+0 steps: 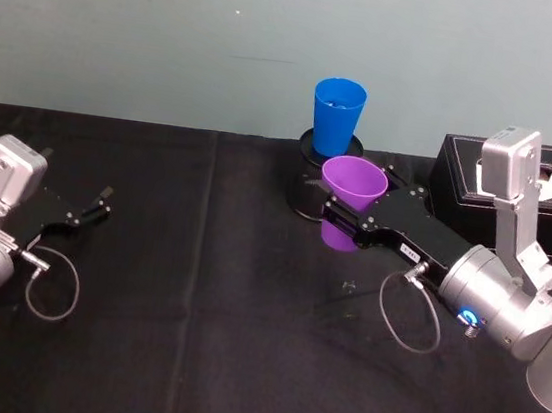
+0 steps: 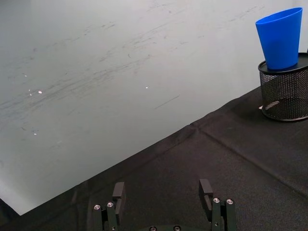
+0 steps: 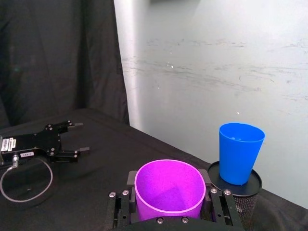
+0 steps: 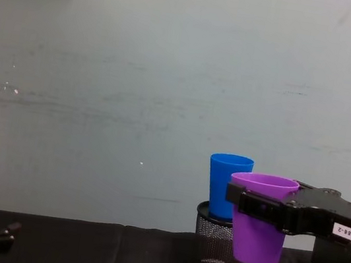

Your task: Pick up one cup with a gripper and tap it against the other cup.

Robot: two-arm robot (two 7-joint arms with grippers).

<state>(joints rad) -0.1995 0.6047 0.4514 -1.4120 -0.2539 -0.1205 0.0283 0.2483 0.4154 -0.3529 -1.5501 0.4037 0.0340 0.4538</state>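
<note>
Head: right gripper (image 1: 340, 219) clamped on the purple cup (image 1: 351, 191) (smooth tapered plastic, no handle). Flat black jaws grip its sides below the rim, cup upright. Blue cup (image 1: 337, 113), same shape, stands on a black mesh holder (image 1: 303, 192) just behind it. Left gripper (image 1: 103, 201) sits low at far left, jaws apart, empty.
Left wrist: its fingers (image 2: 119, 191) spread wide over black cloth (image 2: 231, 144).
Right wrist: purple cup sits between the jaws, with a gap to the blue cup.
Chest: purple cup held clear of the cloth, beside the holder.
</note>
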